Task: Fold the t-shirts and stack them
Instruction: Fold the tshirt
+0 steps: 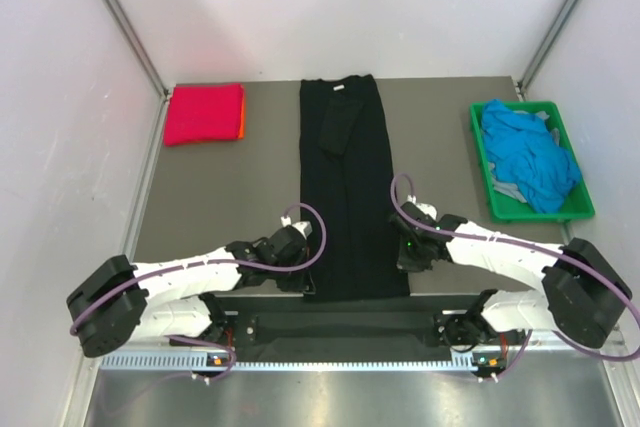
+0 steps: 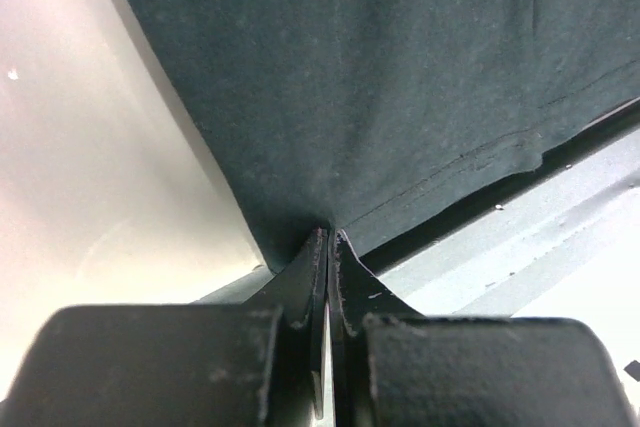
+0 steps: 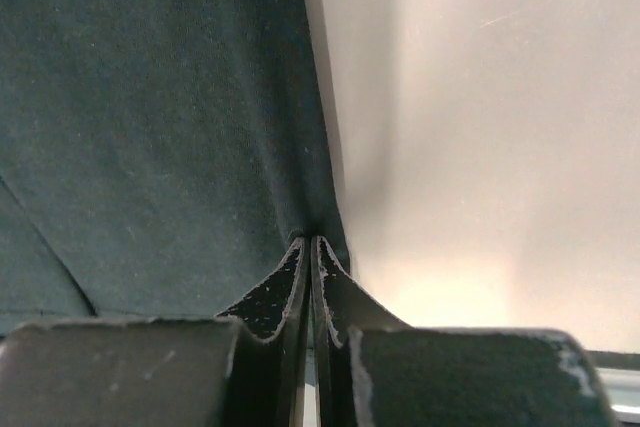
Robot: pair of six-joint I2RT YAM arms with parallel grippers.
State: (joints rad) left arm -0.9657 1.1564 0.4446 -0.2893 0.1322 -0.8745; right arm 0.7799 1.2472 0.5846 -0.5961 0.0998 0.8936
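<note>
1. Two grippers are being seen at the near table edge: the left gripper (image 2: pixel 328 237) is being pressed together on the near-left hem of the black t-shirt (image 1: pixel 345 187), and the right gripper (image 3: pixel 310 242) on its near-right edge, so cloth is being pinched by both
2. One black t-shirt is being kept flat as a long strip down the middle of the table (image 1: pixel 230 197), its neck label at the far end
3. At far left, one folded magenta-red t-shirt (image 1: pixel 203 113) is being carried on one orange t-shirt (image 1: pixel 241 124), of which only an edge is being shown
4. At far right, blue t-shirts (image 1: pixel 530 159) are being held crumpled in one green crate (image 1: pixel 543 217); their number cannot be told
</note>
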